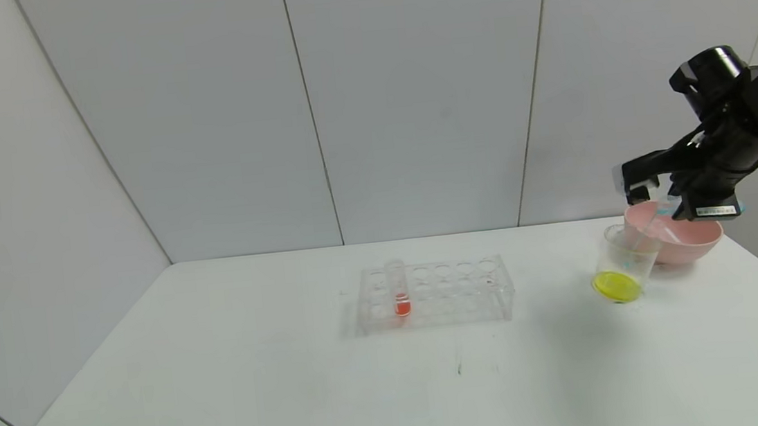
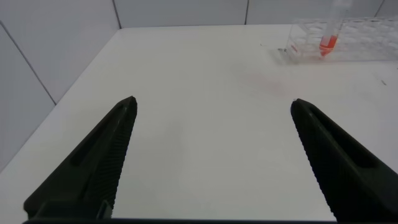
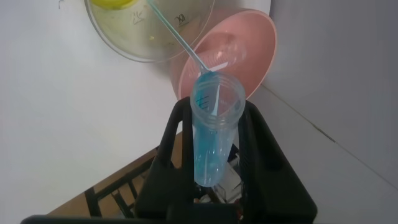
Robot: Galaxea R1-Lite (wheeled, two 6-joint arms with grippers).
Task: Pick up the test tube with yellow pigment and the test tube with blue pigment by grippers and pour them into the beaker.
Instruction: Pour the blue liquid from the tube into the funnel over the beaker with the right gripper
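White and smooth, the table (image 1: 229,394) fills the lower part of the head view, with pale grey wall panels (image 1: 410,99) behind it.

Nearest the robot, the left gripper (image 2: 211,162) hangs low over the bare table with its two flat black ribbed jaws spread wide and nothing between them.

Farther off, at the middle of the table, stands a clear plastic rack (image 1: 434,294) with rows of round holes. One tube with orange-red liquid (image 1: 399,289) stands upright in a hole near its left end.

At the right side stands the beaker (image 1: 624,263), a clear thin tapered cup, with bright yellow liquid (image 1: 616,285) at its bottom. A thin clear rod (image 3: 180,42) leans inside it. Just behind the beaker, touching or nearly touching it, is a pink bowl (image 1: 677,241), smooth and round.

The right gripper (image 3: 214,140) is raised just above the bowl and the beaker. Its jaws are closed on the blue tube (image 3: 212,134), a clear round-bottomed tube, tipped with its open mouth toward the beaker. Cyan-blue liquid lies along its inside wall.
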